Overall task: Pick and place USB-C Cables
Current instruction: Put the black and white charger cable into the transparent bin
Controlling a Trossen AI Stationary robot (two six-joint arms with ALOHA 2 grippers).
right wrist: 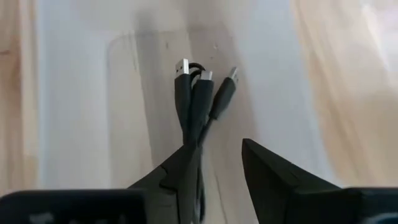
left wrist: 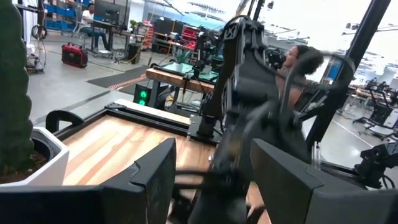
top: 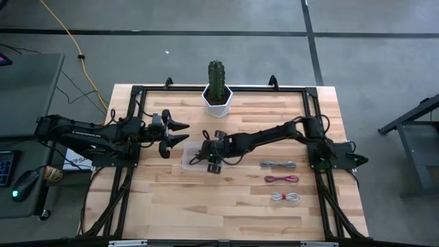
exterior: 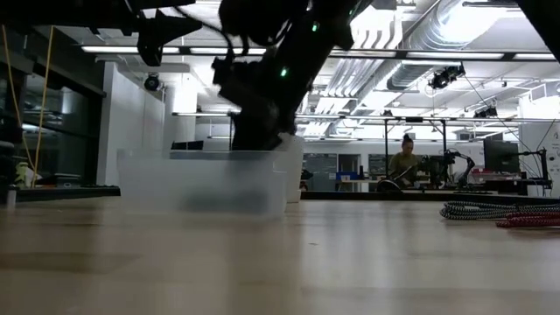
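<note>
A black coiled USB-C cable [right wrist: 198, 102] lies on the floor of a clear plastic bin [top: 185, 152] left of the table's middle. My right gripper [right wrist: 224, 168] hangs over the bin, slanting down, fingers apart [top: 210, 159]. The cable's near end runs down beside one finger. Right of the middle, the grey cable [top: 278, 164], the dark red cable [top: 282, 179] and the whitish cable [top: 285, 197] lie flat on the table in a column. My left gripper [top: 182, 133] waits open and level left of the bin, with nothing between its fingers. My right gripper stands open over the black cable, whose near end [right wrist: 194, 155] runs close along the inner side of one finger [right wrist: 177, 177]. I cannot tell whether finger and cable touch. The cable lies lengthwise on the bin's floor, plugs pointing away from the fingers.
A cactus in a white pot [top: 217, 96] stands at the table's far edge, behind the bin. A black frame [top: 137, 92] runs along the table's edges. The low view shows the bin [exterior: 201, 179] and, far right, the grey cable [exterior: 490, 209] and the dark red cable [exterior: 529, 220].
</note>
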